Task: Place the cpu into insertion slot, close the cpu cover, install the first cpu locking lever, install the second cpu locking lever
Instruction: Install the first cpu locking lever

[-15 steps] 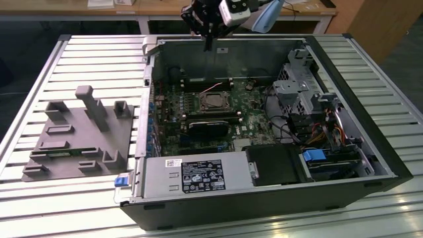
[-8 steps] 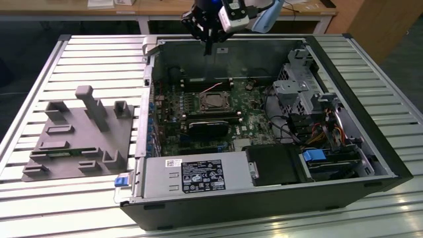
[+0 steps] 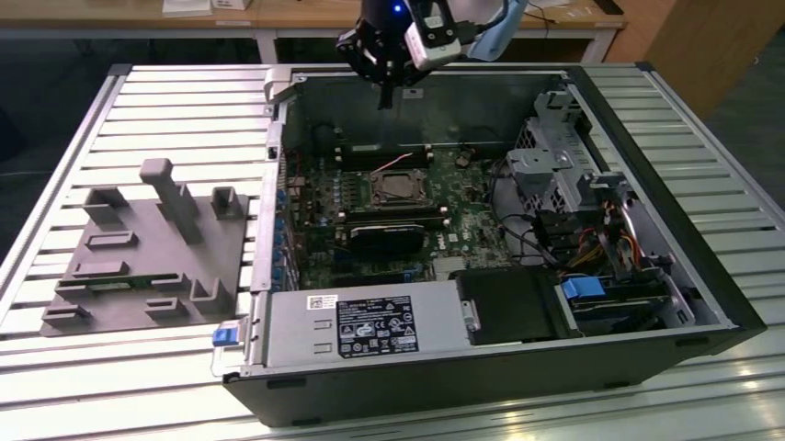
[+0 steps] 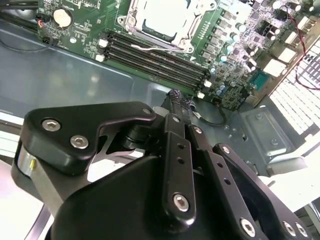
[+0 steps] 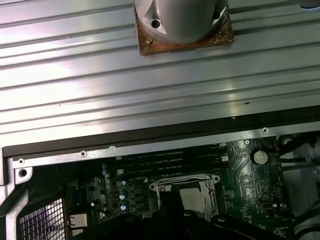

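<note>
The cpu (image 4: 162, 17) lies flat, silver top up, in the insertion slot (image 3: 399, 188) on the green board inside the open computer case. The cpu cover (image 4: 131, 15), a silver frame, lies around the chip. In the exterior view my gripper (image 3: 385, 96) hangs above the case's far wall, well above and behind the slot, its fingers together with nothing between them. The second wrist view shows the same fingers (image 4: 175, 115) pointing toward the memory slots below the socket. In the first wrist view the slot (image 5: 186, 192) and chip (image 5: 192, 198) sit just past the dark gripper body.
A black heatsink block (image 3: 386, 241) sits in front of the socket, long memory slots (image 4: 155, 60) beside it. A power supply (image 3: 356, 326), drive cage (image 3: 552, 165) and cables (image 3: 608, 248) crowd the case. On the exterior view's left stands a grey fixture plate (image 3: 147, 248).
</note>
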You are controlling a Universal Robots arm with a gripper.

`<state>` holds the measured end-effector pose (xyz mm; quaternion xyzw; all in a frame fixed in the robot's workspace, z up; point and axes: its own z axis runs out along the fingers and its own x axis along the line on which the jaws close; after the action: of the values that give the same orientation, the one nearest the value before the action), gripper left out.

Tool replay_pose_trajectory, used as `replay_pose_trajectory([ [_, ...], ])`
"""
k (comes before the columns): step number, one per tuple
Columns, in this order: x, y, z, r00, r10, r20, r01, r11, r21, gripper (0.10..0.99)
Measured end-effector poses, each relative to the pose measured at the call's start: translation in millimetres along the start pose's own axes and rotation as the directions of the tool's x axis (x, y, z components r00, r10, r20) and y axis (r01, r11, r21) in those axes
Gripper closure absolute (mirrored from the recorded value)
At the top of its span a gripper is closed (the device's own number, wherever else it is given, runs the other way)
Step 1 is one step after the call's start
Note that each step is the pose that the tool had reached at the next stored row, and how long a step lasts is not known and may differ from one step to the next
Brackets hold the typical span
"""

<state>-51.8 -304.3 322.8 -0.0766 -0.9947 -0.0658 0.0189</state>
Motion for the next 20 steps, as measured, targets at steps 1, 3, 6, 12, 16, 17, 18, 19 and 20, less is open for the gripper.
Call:
replay_pose_trajectory([
  [1, -0.1, -0.2, 1.3, 1.0000, -0.001, 0.0000, 0.001, 1.0000, 0.000, 0.984],
  [3, -0.2, -0.6, 4.5, 1.0000, -0.003, 0.0000, 0.003, 1.0000, 0.000, 0.984],
  [6, -0.4, -1.3, 9.8, 1.0000, -0.007, -0.0005, 0.007, 1.0000, 0.000, 0.984],
  [12, -0.9, -2.7, 20.6, 0.9999, -0.015, -0.0017, 0.015, 0.9999, 0.001, 0.984],
  [16, -1.3, -3.5, 27.3, 0.9998, -0.022, -0.0025, 0.022, 0.9998, 0.001, 0.984],
  [17, -1.4, -3.7, 28.6, 0.9997, -0.024, -0.0028, 0.024, 0.9997, 0.001, 0.984],
  [18, -1.4, -3.9, 29.9, 0.9997, -0.026, -0.0030, 0.026, 0.9997, 0.001, 0.984],
  [19, -1.5, -4.0, 31.2, 0.9996, -0.027, -0.0032, 0.027, 0.9996, 0.001, 0.984],
  [20, -1.6, -4.2, 32.3, 0.9996, -0.029, -0.0034, 0.029, 0.9996, 0.001, 0.984],
])
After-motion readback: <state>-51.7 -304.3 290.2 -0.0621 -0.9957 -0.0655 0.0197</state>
